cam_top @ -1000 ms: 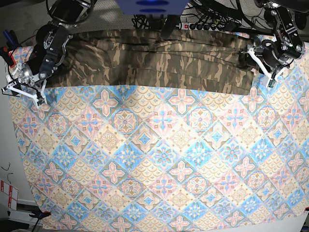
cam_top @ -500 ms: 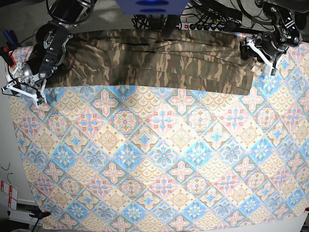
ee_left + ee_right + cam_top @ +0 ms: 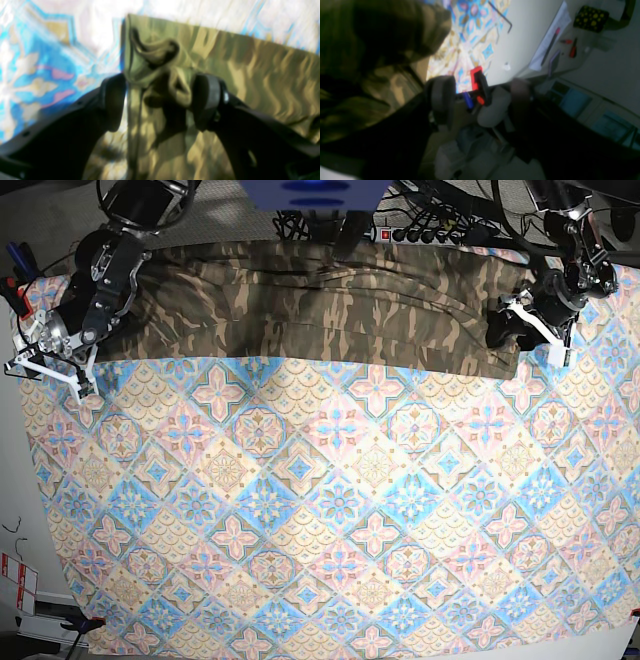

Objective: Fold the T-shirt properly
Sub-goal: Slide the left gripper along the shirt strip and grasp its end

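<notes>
The camouflage T-shirt [image 3: 330,305] lies folded into a long strip along the table's far edge. My left gripper [image 3: 525,340] hangs over the strip's right end. In the left wrist view this gripper [image 3: 160,100] stands open, and its fingers [image 3: 207,100] straddle a bunched fold of the shirt [image 3: 250,75] at its edge. My right gripper [image 3: 50,375] sits just off the shirt's left end, at the table's corner. The right wrist view shows the right gripper [image 3: 481,95] open with nothing between its fingers, and the camouflage cloth [image 3: 370,45] lies up and to its left.
The blue-and-cream patterned tablecloth [image 3: 340,510] covers the table in front of the shirt. A red clamp [image 3: 477,80] grips the table edge near my right gripper. A power strip and cables [image 3: 430,232] run behind the shirt. Tools and papers [image 3: 552,45] lie on the bare table top beside the tablecloth.
My left gripper has moved left and down from beside the shirt's right end onto that end. The right arm has not moved.
</notes>
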